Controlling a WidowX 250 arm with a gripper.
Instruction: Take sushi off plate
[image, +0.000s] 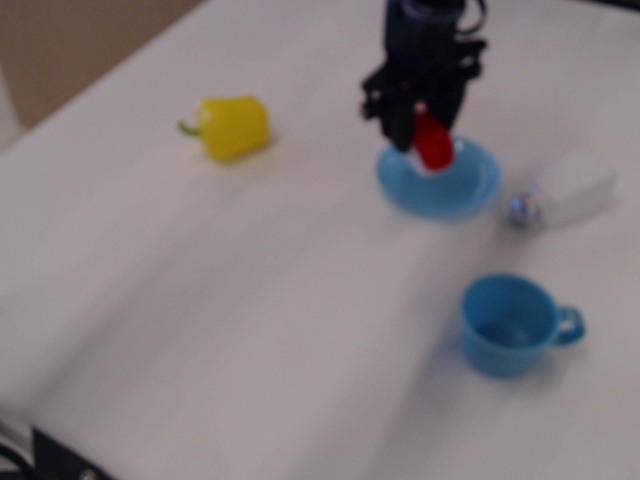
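Note:
My black gripper (421, 132) comes down from the top of the view and is shut on the sushi (432, 145), a red-topped piece that hangs from between the fingers. The sushi is lifted off the light blue plate (440, 186) and hangs just above the plate's far left rim. The plate lies flat on the white table with nothing on it.
A yellow toy pepper (233, 126) lies at the far left. A blue cup (513, 325) with a handle stands at the front right. A white and silver object (562, 192) lies right of the plate. A tan surface shows at the top left corner.

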